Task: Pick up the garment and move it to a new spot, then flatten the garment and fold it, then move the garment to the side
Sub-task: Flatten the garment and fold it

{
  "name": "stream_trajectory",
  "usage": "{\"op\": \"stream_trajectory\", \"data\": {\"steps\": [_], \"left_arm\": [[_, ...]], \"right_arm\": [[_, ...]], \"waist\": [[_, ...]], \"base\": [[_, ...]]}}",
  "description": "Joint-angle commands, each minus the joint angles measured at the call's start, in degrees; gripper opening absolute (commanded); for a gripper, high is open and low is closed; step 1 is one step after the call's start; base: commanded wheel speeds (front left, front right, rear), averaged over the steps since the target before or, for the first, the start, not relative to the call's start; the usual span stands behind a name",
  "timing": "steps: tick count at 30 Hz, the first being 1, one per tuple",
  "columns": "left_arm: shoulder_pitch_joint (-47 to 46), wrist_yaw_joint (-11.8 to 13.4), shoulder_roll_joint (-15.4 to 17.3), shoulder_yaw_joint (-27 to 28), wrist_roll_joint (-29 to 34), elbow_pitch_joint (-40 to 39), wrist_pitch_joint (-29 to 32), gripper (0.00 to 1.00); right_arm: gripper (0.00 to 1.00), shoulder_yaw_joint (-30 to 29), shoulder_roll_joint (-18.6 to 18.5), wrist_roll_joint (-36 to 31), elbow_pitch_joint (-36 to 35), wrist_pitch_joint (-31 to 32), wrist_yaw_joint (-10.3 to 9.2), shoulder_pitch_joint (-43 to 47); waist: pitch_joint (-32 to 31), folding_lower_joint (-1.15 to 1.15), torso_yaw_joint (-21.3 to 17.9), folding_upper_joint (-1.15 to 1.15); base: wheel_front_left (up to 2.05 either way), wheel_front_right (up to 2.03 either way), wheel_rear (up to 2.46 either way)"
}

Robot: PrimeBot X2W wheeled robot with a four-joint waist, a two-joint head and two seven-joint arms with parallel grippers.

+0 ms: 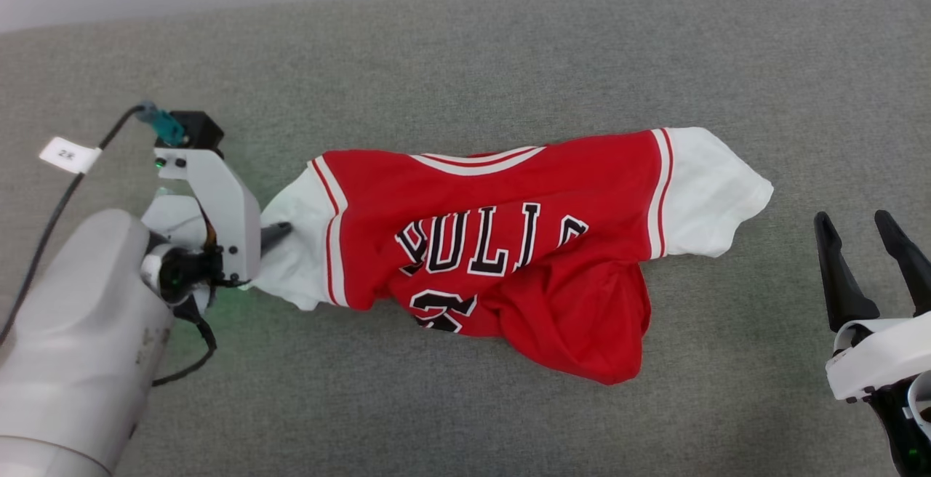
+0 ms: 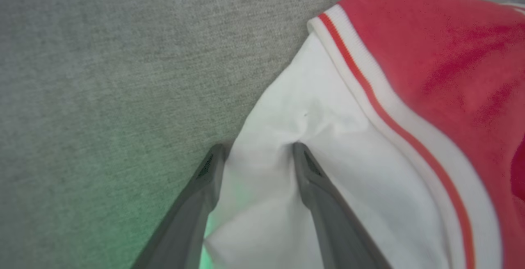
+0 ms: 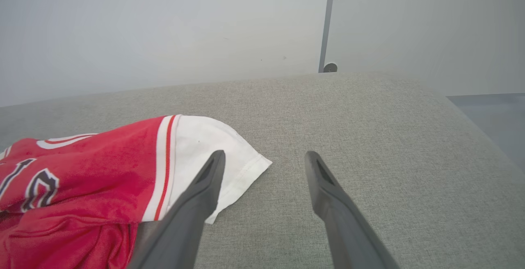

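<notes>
In the head view, the garment (image 1: 494, 244) was seen lying crumpled across the middle of a grey fabric surface (image 1: 465, 62). It was a red jersey with white sleeves, each sleeve joined to the body by white trim with thin red stripes, and the same trim edged the neckline. Dark letters outlined in white were printed on the chest. "ULL" could be read clearly, while the first and last letters were broken by creases. A number below them was largely hidden in a fold. The lower red part was bunched up towards the robot. The left gripper (image 1: 275, 233) was placed at the left sleeve. The right gripper (image 1: 852, 217) was held well apart from the garment, its jaws spread wide and nothing between them. A white tag (image 1: 69, 155) was fixed to a black cable (image 1: 44, 244); its small characters appeared to read "2K".

In the left wrist view, the left gripper (image 2: 257, 148) was seen with its jaws spread and white sleeve cloth (image 2: 328, 166) lying between them. One fingertip was pressed into a pucker in the cloth.

In the right wrist view, the right gripper (image 3: 265, 154) was shown with its jaws apart, near the other white sleeve (image 3: 197, 142). A grey post (image 3: 326, 23) was visible against the pale wall.
</notes>
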Motion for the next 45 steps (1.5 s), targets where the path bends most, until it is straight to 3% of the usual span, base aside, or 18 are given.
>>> {"op": "stream_trajectory", "data": {"steps": [1, 2, 19, 36, 45], "left_arm": [[3.0, 0.3, -0.8, -1.4, -0.3, 2.9, 1.2, 0.30], [3.0, 0.3, -1.2, -1.5, -0.8, 3.4, 1.6, 0.00], [0.4, 0.1, -1.1, -3.8, -3.7, 2.1, 0.8, 0.00], [-2.6, 0.1, -3.2, -9.9, -6.4, -3.4, -1.2, 0.00], [-4.1, 0.1, -3.8, -12.2, -7.6, -4.1, -2.4, 0.00]], "right_arm": [[1.00, 0.0, -0.3, -0.2, 0.3, -0.3, -0.04, -0.9], [1.00, 0.1, -0.5, 0.0, 0.5, -0.4, -0.04, -1.0], [1.00, 0.1, -2.1, 0.9, 1.9, 0.1, -0.04, -2.6], [1.00, 4.3, -12.3, 9.3, 11.4, 18.3, -0.04, -14.1], [1.00, 7.3, -15.8, 11.6, 17.8, 22.3, -0.04, -20.3]], "waist": [[0.2, 0.00, 0.2, 0.00], [0.2, 0.00, 0.3, 0.00], [-0.6, 0.00, 2.0, 0.00], [2.5, 0.00, 7.8, 0.00], [5.3, 0.00, 10.4, 0.00]], "base": [[0.00, 0.00, 0.00], [0.00, 0.00, 0.00], [0.00, 0.00, 0.00], [0.00, 0.00, 0.00], [0.00, 0.00, 0.00]]}}
